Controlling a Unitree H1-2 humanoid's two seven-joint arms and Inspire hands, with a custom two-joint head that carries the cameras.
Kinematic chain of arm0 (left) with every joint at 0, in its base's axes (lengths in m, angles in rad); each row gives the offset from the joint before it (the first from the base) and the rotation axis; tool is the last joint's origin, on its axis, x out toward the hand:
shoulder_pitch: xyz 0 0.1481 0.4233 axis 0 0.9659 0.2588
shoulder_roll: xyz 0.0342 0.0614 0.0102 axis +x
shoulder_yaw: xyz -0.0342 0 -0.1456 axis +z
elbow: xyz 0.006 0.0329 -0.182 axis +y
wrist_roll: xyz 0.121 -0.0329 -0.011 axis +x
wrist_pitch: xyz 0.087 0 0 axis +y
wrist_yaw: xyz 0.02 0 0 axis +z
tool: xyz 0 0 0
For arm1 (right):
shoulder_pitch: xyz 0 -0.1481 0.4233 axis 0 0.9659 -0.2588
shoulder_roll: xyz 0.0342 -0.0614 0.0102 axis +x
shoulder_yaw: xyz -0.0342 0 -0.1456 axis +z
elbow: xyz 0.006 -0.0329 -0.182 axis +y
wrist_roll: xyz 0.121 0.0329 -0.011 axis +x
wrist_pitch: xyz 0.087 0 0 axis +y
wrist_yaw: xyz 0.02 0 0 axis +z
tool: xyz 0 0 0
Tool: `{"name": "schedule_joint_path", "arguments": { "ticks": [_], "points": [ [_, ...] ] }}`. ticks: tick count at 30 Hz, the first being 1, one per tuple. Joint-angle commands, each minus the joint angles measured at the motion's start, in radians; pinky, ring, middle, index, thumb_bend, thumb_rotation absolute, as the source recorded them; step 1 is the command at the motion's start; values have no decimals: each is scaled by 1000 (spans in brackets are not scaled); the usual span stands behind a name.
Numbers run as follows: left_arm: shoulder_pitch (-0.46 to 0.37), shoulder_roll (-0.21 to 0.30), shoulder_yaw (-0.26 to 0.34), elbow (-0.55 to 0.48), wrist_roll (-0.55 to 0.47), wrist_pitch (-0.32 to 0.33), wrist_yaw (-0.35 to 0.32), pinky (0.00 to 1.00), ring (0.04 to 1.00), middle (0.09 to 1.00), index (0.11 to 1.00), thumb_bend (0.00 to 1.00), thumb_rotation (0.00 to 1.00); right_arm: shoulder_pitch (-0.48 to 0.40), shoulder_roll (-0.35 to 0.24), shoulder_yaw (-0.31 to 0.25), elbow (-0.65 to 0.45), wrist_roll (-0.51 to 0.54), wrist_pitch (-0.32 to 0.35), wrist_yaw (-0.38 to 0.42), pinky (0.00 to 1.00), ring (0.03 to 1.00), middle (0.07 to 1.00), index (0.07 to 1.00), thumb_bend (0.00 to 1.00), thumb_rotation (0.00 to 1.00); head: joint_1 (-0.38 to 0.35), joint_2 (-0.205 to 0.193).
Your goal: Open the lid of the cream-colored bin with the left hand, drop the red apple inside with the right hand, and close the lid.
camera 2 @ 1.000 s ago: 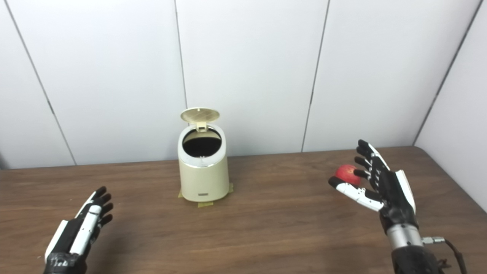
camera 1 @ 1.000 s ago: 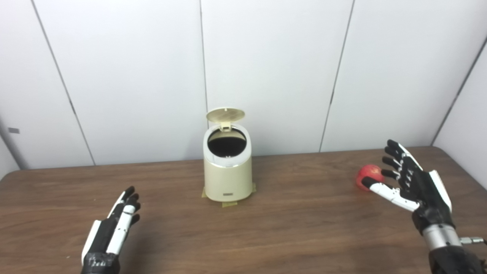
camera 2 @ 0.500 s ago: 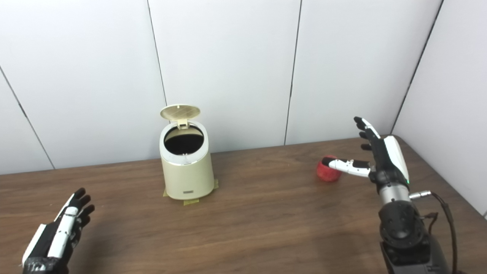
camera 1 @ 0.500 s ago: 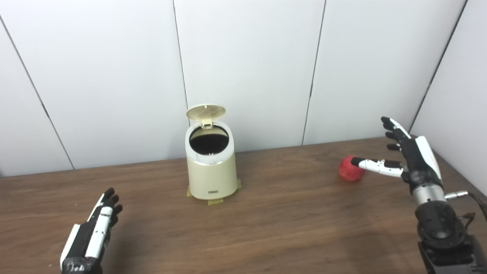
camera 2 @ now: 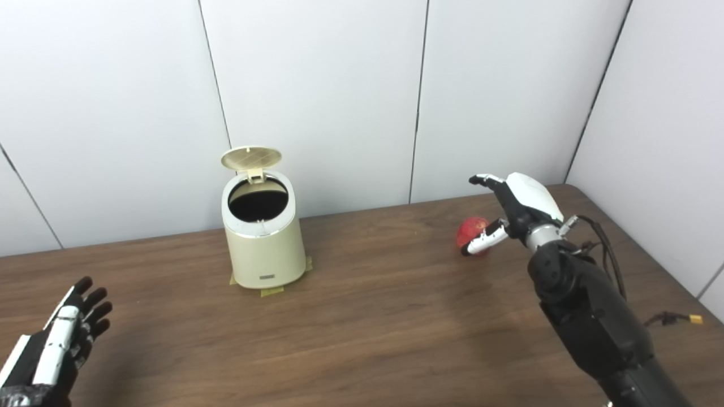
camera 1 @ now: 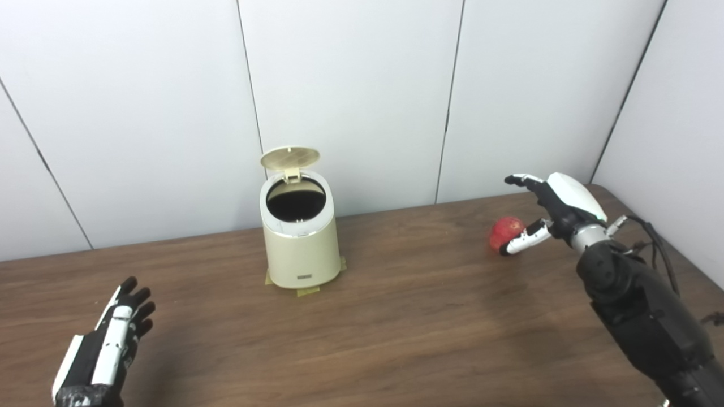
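On the brown wooden tabletop (camera 1: pixel 396 339) near its right edge, the spread-fingered black-and-white right hand (camera 1: pixel 546 209) hovers over the small, round, smooth red apple (camera 1: pixel 505 233), best cupped around its sides.

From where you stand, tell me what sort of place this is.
Probably a lab or test room rather than a home: bare white wall panels, a plain wooden table, and a cream bin taped down to it, with only an apple besides.

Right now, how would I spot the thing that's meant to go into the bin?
Look along the wooden table to its far right. Beside the white-and-black right robot hand lies the apple, well apart from the open cream bin. It is the only small, round, red thing there.
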Motion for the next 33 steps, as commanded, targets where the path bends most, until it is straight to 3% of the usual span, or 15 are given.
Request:
{"name": "schedule_joint_path", "arguments": {
  "ticks": [1, 7, 13, 25, 33],
  "points": [
    [-34, 23, 2, -39, 3, -2, 8, 939, 927, 938, 988, 362, 852, -80, -43, 11, 24, -39, -4, 24, 738, 890, 893, 853, 959, 105, 1, 1],
    [-30, 38, -6, -53, -2, -1, 15, 964, 938, 944, 996, 334, 881, -147, -29, 0, 72, -112, 8, 169, 727, 909, 914, 865, 929, 120, -16, 3],
    [-23, 45, -12, -63, -19, 0, 20, 985, 953, 955, 1000, 328, 897, -189, -5, -7, 125, -176, 8, 213, 769, 917, 922, 873, 925, 118, -29, 1],
    [-18, 68, -34, -81, -59, 0, 67, 992, 957, 971, 1000, 252, 970, -215, -8, 4, 237, -133, -22, 166, 734, 886, 900, 863, 886, 130, -32, 5],
    [-17, 83, -60, -87, -86, 0, 98, 995, 968, 978, 1000, 261, 962, -227, -32, 44, 354, -111, -122, 132, 773, 889, 892, 857, 907, 179, -25, 4]
  ]
}}
